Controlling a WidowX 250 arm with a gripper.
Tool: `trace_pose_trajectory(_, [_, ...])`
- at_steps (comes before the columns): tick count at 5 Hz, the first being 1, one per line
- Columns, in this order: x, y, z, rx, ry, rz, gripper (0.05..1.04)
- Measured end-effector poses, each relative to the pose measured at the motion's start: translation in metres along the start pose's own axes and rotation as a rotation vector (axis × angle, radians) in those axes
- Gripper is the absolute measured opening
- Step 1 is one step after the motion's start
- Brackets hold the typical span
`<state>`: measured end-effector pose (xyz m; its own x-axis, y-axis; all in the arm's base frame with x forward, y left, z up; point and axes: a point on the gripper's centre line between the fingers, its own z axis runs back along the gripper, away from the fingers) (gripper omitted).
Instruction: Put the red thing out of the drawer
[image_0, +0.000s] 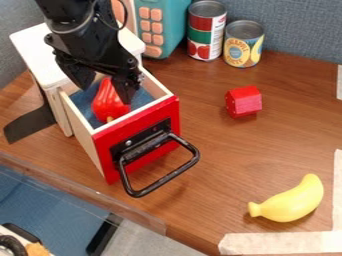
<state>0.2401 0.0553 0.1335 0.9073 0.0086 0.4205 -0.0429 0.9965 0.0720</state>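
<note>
1. Nearest, at the black handle (167, 176), the drawer (105, 152) is seen pulled open; access can be counted as done.
2. Behind its front panel, the red pepper-like thing (107, 104) is enclosed by the drawer's walls, so removal is not yet achieved.
3. Over it, the gripper (105, 95) is spread, its fingers parted about the thing; no firm hold is shown.
4. Left to be done, as judged: the grip secured, the thing lifted over the rim and released outside.

The tabletop (280, 140) showed grained wood; the drawer's side (83, 136) was pale wood. The handle (167, 176) resembled smooth metal. The pepper (107, 104) appeared glossy, the banana (294, 201) smooth plastic.
</note>
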Motion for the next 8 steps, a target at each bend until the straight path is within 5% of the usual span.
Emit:
trace_pose_trajectory(2, [0.007, 0.019, -0.009, 0.060, -0.047, 0.118, 1.001])
trace_pose_trajectory(4, [0.006, 0.032, -0.024, 0.104, -0.028, 0.243, 1.000])
trace_pose_trajectory(8, [0.005, 0.035, -0.042, 0.129, -0.008, 0.296, 1.001])
